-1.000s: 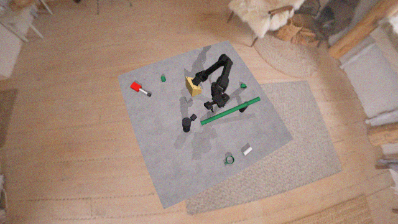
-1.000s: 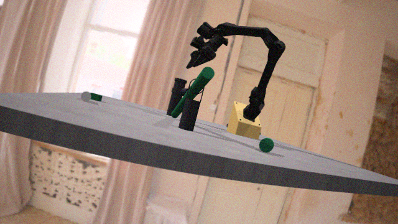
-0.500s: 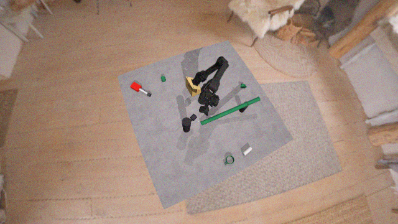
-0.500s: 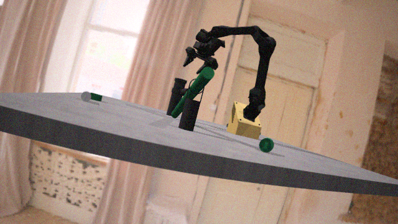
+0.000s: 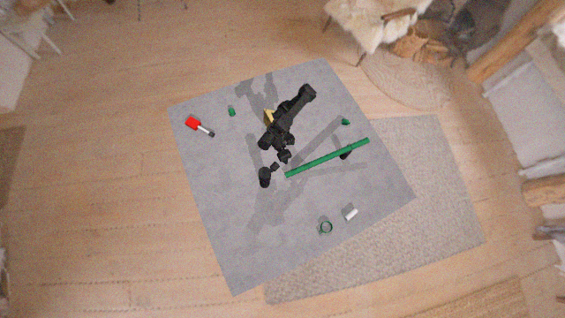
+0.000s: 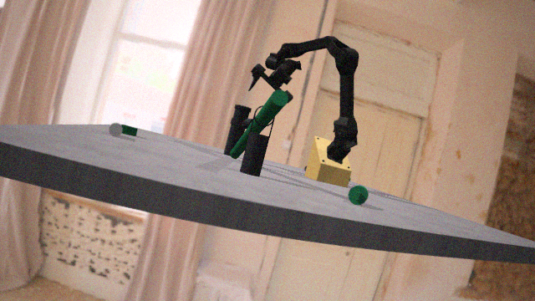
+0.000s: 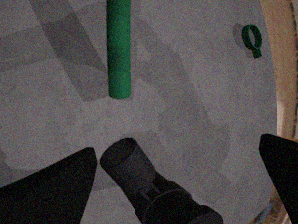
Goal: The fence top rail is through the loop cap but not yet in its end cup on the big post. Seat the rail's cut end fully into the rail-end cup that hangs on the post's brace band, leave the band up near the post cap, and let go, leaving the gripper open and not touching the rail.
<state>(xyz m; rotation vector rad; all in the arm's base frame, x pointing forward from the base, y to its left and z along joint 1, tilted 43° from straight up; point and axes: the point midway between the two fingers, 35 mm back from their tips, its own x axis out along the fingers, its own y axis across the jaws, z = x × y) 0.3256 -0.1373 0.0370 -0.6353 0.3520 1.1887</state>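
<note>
My gripper (image 5: 287, 147) (image 6: 270, 94) (image 7: 180, 151) is open and empty, above the rail's low end and the big post. The green rail (image 5: 327, 157) (image 6: 267, 109) (image 7: 119, 50) slopes through the loop cap (image 6: 272, 124) on the small post (image 5: 344, 155) (image 6: 255, 155). Its far end is raised; its cut end is low by the big post (image 5: 265, 177) (image 6: 236, 131) (image 7: 172, 207). The rail-end cup (image 5: 274, 166) (image 6: 247, 123) (image 7: 132, 165) hangs high on that post, its mouth empty. In the wrist view a gap separates it from the cut end.
A red-handled tool (image 5: 192, 123) and a green piece (image 5: 231, 111) lie at one side. Another green piece (image 5: 345, 122) (image 6: 358, 195) lies beyond the rail. A green ring (image 5: 331, 227) and a white cylinder (image 5: 351, 215) (image 6: 115, 130) lie opposite. A yellow block (image 5: 268, 117) (image 6: 326, 169) stands at the arm's base.
</note>
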